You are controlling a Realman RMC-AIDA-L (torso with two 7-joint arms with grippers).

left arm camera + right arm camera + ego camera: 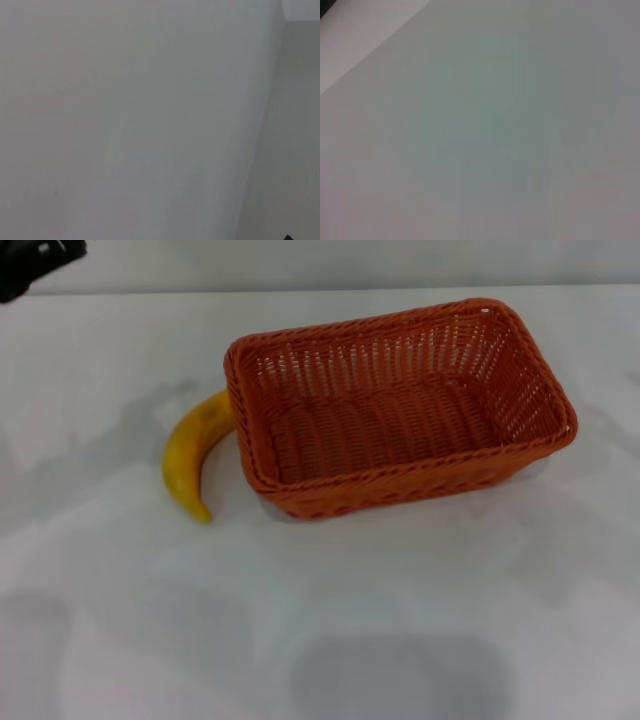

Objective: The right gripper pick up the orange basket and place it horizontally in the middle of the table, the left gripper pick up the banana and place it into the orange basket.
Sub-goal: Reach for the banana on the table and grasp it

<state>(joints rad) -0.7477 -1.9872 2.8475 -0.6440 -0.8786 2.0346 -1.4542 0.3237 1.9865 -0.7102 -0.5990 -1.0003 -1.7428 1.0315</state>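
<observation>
The orange basket (pixel 400 405) stands upright and empty in the middle of the white table (pixel 320 620), its long side running across the head view. The yellow banana (pixel 192 455) lies on the table at the basket's left end, its upper end against the basket's wall. A black part of my left gripper (pixel 30 265) shows in the far left corner of the head view, well away from the banana. My right gripper is out of view. Both wrist views show only plain pale background.
The table's far edge (pixel 330 290) runs behind the basket. Bare white tabletop lies in front of the basket and to both sides.
</observation>
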